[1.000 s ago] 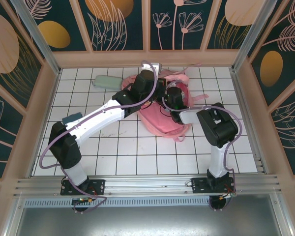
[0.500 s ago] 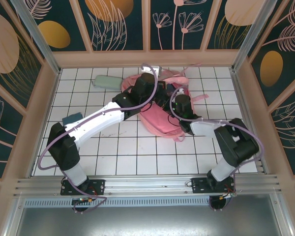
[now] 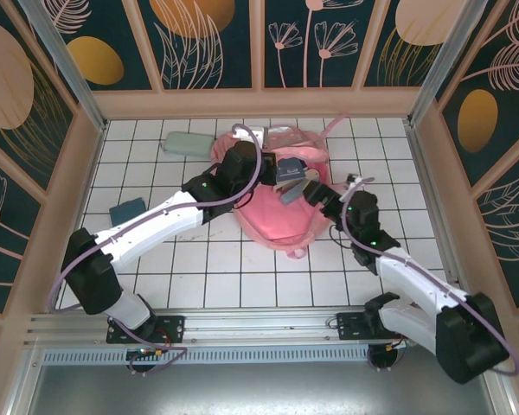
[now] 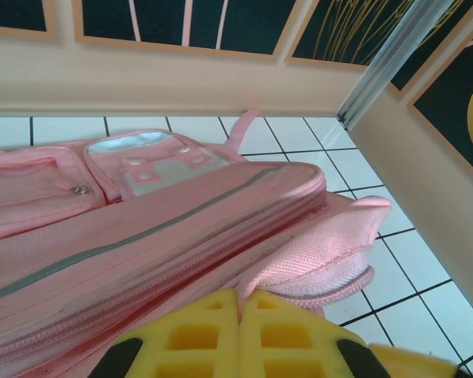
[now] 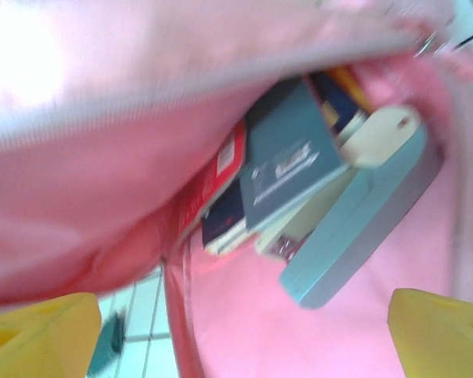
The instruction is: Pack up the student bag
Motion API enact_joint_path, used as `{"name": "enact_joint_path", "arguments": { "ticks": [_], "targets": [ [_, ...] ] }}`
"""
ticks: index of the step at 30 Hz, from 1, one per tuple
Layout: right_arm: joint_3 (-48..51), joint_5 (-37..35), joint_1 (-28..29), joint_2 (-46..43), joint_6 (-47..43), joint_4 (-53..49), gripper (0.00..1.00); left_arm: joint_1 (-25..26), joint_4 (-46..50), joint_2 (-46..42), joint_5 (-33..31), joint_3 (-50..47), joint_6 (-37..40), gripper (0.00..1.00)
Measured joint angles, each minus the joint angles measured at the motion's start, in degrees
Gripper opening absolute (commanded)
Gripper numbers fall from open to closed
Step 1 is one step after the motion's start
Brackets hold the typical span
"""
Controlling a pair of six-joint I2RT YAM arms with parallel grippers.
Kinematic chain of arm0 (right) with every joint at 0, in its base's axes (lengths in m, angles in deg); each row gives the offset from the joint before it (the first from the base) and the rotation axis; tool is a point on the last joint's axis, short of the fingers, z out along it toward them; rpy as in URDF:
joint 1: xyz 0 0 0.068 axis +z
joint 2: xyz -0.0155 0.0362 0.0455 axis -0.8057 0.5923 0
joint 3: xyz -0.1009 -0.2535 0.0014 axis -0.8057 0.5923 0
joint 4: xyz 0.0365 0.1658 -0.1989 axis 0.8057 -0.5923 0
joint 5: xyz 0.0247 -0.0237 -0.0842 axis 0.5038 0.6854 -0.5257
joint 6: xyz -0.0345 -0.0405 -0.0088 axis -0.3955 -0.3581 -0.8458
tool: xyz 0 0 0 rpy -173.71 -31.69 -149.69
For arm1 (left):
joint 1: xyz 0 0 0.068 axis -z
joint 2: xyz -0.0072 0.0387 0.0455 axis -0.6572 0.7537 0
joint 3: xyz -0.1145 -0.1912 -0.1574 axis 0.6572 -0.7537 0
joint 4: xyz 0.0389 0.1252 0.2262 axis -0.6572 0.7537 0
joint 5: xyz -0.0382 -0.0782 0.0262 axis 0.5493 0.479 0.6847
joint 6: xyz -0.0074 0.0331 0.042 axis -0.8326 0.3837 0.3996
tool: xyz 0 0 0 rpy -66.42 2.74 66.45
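Top view: student bag point(image 3: 277, 218) lies mid-table on the white tiles point(image 3: 199, 259), toward the far wall, both arms on it. Your left gripper point(image 3: 268, 164) sits at the bag's far-left edge. Your right gripper point(image 3: 318, 194) is at its right side, just beside grey-blue books point(image 3: 287, 173) sticking out of the opening. Mint pencil case point(image 3: 183, 143) lies to the far left, apart from the bag. Teal flat item point(image 3: 127, 210) is well apart, nr the left wall.

Left wrist: left gripper point(image 4: 238, 303) closed, yellow fingers point(image 4: 193, 335) pressed together w/ a fold of pink fabric rising from between them, so you have hold of the student bag point(image 4: 142, 236). Grey stripe point(image 4: 102, 252) runs along the bag's face.

Right wrist: pic blurred. Right gripper point(image 5: 236, 331) wide open, fingers point(image 5: 31, 331) far apart, gripping nothing. Ahead is the student bag point(image 5: 102, 157) mouth w/ books point(image 5: 288, 169) and a teal case point(image 5: 355, 236) against the pink lining
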Motion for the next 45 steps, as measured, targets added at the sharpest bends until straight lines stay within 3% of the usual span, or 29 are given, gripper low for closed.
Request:
{"name": "enact_joint_path", "arguments": {
  "ticks": [5, 10, 19, 22, 29, 34, 38, 45],
  "targets": [
    [-0.66, 7.76, -5.62, 1.03, 2.91, 1.42, 0.97, 0.04, -1.18, -1.84, 0.02, -3.61, -1.11, 0.0],
    [-3.52, 14.21, -5.25, 6.71, 7.43, 4.48, 0.97, 0.33, -3.17, -2.73, 1.29, -7.02, -1.55, 0.0],
    [-11.32, 16.7, -3.13, 10.64, 12.35, 6.82, 0.97, 0.48, -5.99, -5.51, 3.76, -13.53, -1.73, 0.0],
    [-14.97, 17.11, -3.13, 15.5, 14.29, 6.62, 0.82, 0.42, -6.58, -6.45, 4.24, -14.86, -1.73, 0.0],
    [-16.63, 16.98, -3.13, 20.72, 17.49, 4.83, 0.0, 0.44, -7.15, -7.39, 5.31, -17.57, -0.94, 0.0],
    [-16.31, 15.87, -3.1, 17.73, 17.44, 0.39, 0.0, 0.74, -7.39, -7.17, 6.01, -18.18, 0.28, 0.0],
    [-13.4, 11.61, -3.45, 10.27, 15.98, -6.03, 0.0, 1.55, -7.5, -4.68, 7.74, -16.33, 1.38, 0.0],
    [-10.62, 10.62, -10.58, -1.27, 11.91, -15.32, 0.0, 2.93, -9.97, 2.25, 14.03, -9.51, 2.36, 0.0]
  ]
}}
